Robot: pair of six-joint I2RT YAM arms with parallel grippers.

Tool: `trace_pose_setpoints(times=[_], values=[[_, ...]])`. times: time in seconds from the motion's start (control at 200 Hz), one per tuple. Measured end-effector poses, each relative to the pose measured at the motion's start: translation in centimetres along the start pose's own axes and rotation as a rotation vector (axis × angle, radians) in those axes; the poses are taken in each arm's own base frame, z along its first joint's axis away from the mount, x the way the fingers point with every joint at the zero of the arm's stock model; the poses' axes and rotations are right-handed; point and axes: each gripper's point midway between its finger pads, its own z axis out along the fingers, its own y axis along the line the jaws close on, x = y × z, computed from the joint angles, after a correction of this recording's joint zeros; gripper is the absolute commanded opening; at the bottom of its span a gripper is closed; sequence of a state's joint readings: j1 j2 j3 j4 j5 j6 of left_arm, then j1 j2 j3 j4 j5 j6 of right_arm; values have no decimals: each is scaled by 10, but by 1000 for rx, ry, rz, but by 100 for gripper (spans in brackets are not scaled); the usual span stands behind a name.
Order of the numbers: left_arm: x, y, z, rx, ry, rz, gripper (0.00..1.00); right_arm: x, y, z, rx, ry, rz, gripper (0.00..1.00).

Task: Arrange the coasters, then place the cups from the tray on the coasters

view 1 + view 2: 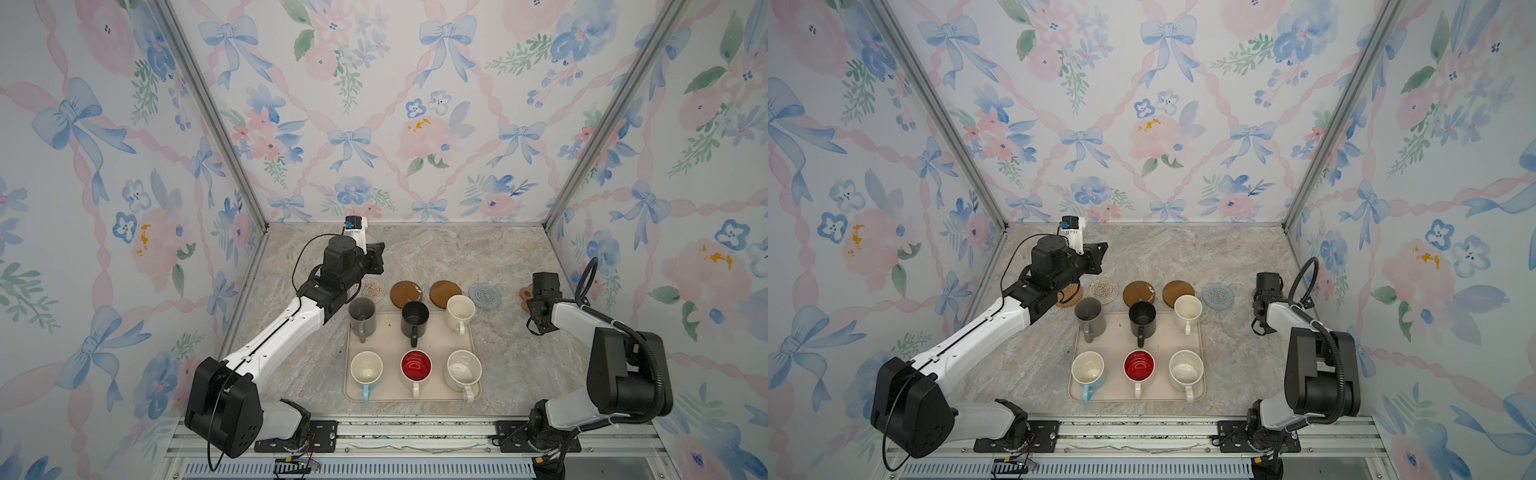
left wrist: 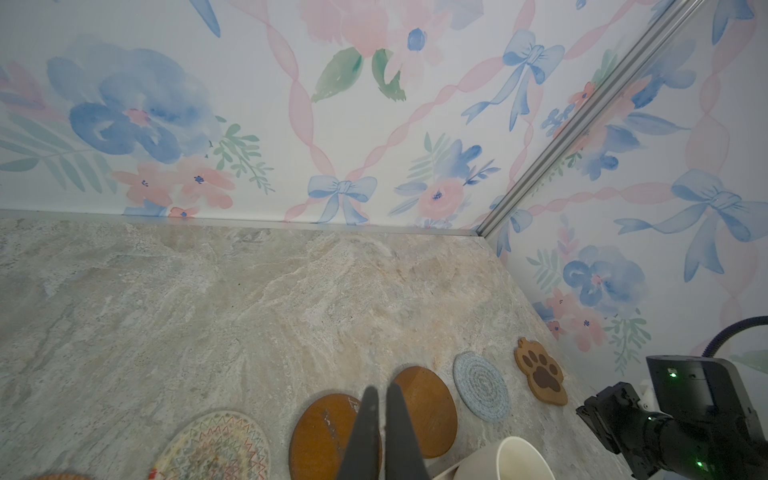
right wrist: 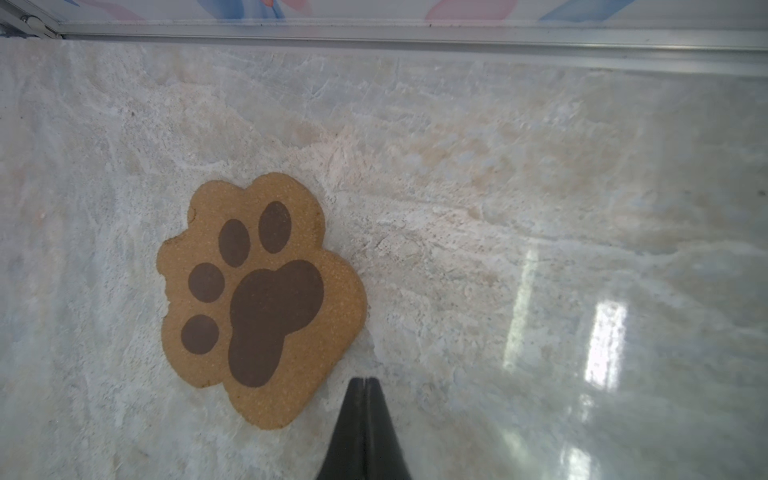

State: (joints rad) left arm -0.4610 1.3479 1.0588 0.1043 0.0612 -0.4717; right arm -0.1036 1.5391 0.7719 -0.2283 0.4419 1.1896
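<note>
Mottled grey-beige stone-look surface (image 1: 436, 257), enclosed on three sides by bow-and-flower wallpapered walls (image 1: 395, 104), bears a cream rounded-rectangle tray (image 1: 388, 345); left fingers (image 2: 368, 432) and right fingers (image 3: 353, 432) are pressed together, empty.

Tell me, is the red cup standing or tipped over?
Standing up: the red cup sits on the tray, its round mouth facing up.
</note>
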Motion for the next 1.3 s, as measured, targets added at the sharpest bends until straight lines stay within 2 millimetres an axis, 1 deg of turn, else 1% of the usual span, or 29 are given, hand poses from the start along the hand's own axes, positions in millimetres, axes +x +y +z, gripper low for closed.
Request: trace_pose_setpoints(times=[0.15, 0.305, 0.48, 0.675, 0.86, 1.065, 1.195, 1.3], values=[[1, 0, 1, -2, 4, 0, 0, 5, 5, 9, -8, 8, 11, 0], [-1, 0, 1, -2, 3, 0, 0, 3, 18, 14, -41, 4, 32, 0], [-3, -1, 0, -1, 2, 0, 0, 5, 27, 18, -61, 13, 40, 0], [0, 0, 0, -6, 13, 0, 0, 13, 34, 28, -61, 47, 34, 0], [2, 2, 0, -15, 24, 7, 0, 16, 51, 32, -94, 85, 36, 0], [4, 4, 0, -26, 29, 17, 0, 24, 64, 30, -113, 115, 9, 0], [0, 4, -4, -26, 20, 17, 0, 40, 71, 23, -125, 149, -35, 0], [-5, 3, -8, -27, 3, 21, 0, 48, 72, 18, -120, 165, -69, 0]])
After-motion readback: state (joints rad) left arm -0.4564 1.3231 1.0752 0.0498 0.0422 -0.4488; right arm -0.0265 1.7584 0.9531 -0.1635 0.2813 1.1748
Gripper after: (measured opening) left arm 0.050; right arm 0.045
